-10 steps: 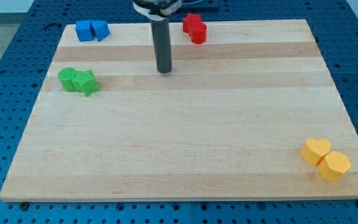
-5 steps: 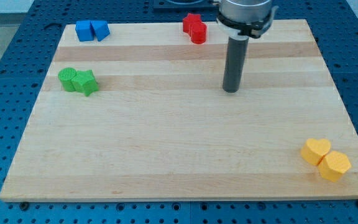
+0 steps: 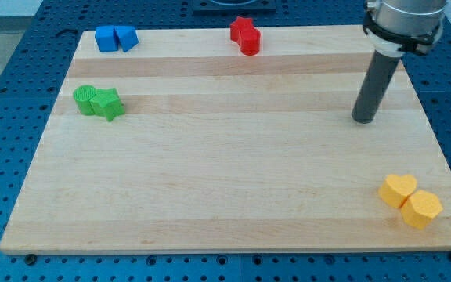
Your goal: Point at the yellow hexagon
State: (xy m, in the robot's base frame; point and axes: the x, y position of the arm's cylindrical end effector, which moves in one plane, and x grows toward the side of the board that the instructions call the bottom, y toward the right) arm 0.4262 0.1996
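Observation:
The yellow hexagon (image 3: 422,209) lies near the board's bottom right corner, touching a yellow heart (image 3: 398,189) on its upper left. My tip (image 3: 362,120) stands on the board at the right, well above both yellow blocks and a little to their left, apart from them.
A blue cube (image 3: 105,38) and a blue triangle (image 3: 126,37) sit at the top left. Two red blocks (image 3: 245,35) sit at the top middle. A green cylinder (image 3: 86,99) and a green star (image 3: 109,104) sit at the left. The wooden board (image 3: 225,172) lies on a blue pegboard.
My tip has moved to the right across the board, from the upper middle to the right side, and slightly down. No block has moved.

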